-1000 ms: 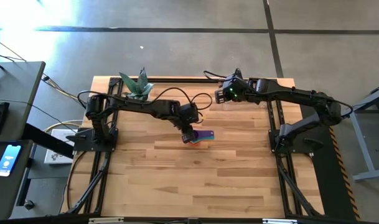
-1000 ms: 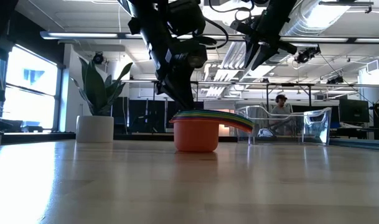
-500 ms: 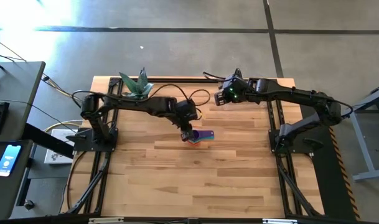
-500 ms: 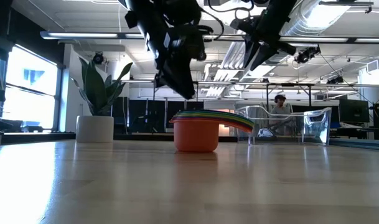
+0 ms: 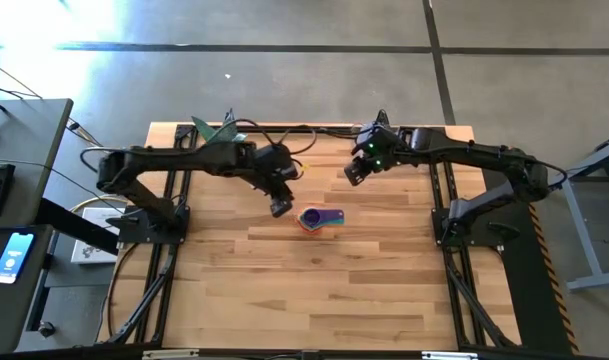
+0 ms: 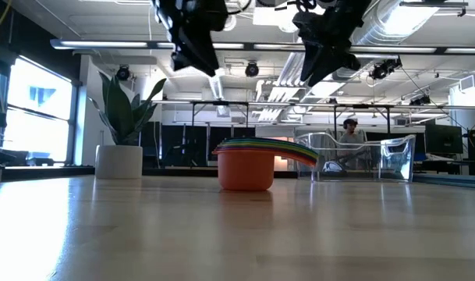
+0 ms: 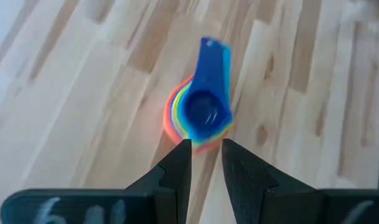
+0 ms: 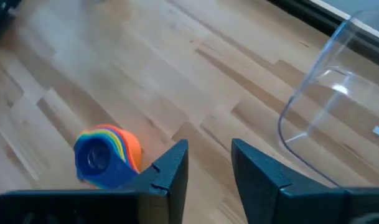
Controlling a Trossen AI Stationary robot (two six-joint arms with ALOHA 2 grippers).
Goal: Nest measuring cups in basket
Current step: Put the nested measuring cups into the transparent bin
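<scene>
High view: nested cups (image 5: 318,218) just beside left gripper (image 5: 280,206), handles pointing toward right arm; both grippers slightly parted, empty.

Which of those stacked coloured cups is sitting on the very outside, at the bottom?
The orange cup: it is the biggest, resting on the table, holding all the other cups.

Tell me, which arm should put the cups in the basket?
Probably the right. Its gripper hangs open between the stacked cups and the basket; the left gripper sits on the cups' far side.
</scene>
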